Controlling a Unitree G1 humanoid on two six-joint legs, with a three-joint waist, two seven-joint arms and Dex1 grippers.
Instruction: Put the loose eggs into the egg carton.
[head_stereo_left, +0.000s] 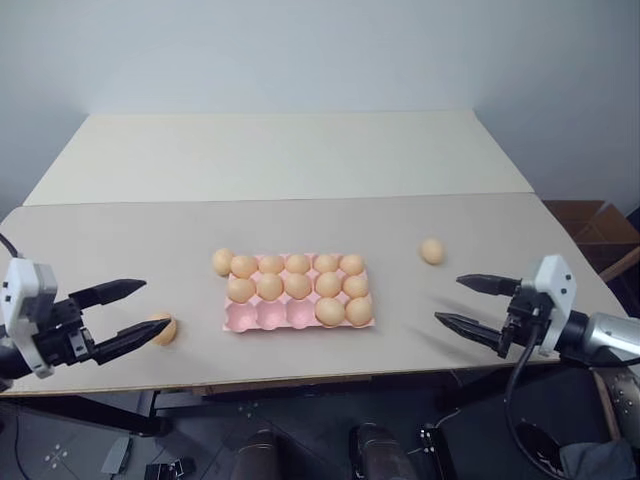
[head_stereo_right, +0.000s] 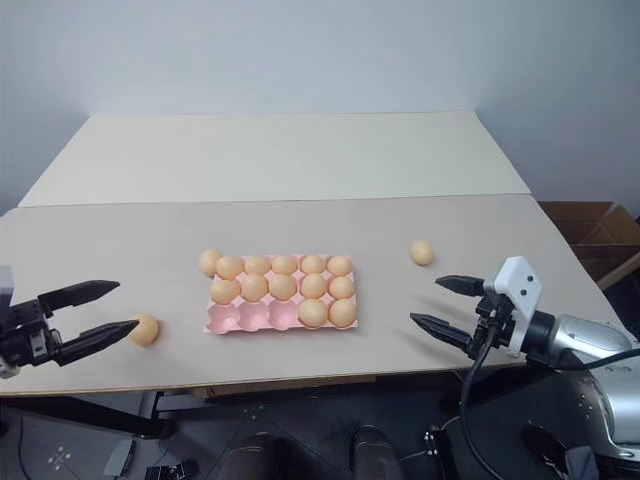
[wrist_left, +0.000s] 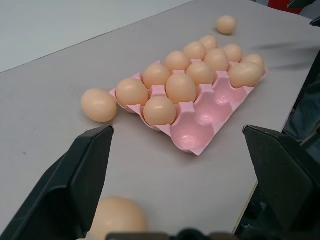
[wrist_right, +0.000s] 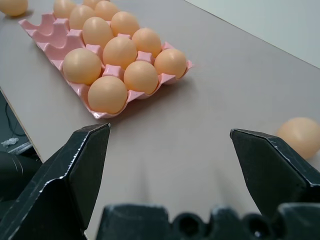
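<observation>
While the egg carton (head_stereo_left: 298, 292) sits mid-bench near the front edge, both claws gape wide and empty: left claw (head_stereo_left: 132, 312) just beside one loose egg (head_stereo_left: 164, 329), partly hidden behind its finger; right claw (head_stereo_left: 463, 302) near another egg (head_stereo_left: 432, 251).

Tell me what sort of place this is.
Probably a lab or test bench, not a kitchen: a bare table against a plain wall, holding only a pink egg carton and loose eggs, with cardboard boxes beside it.
</observation>
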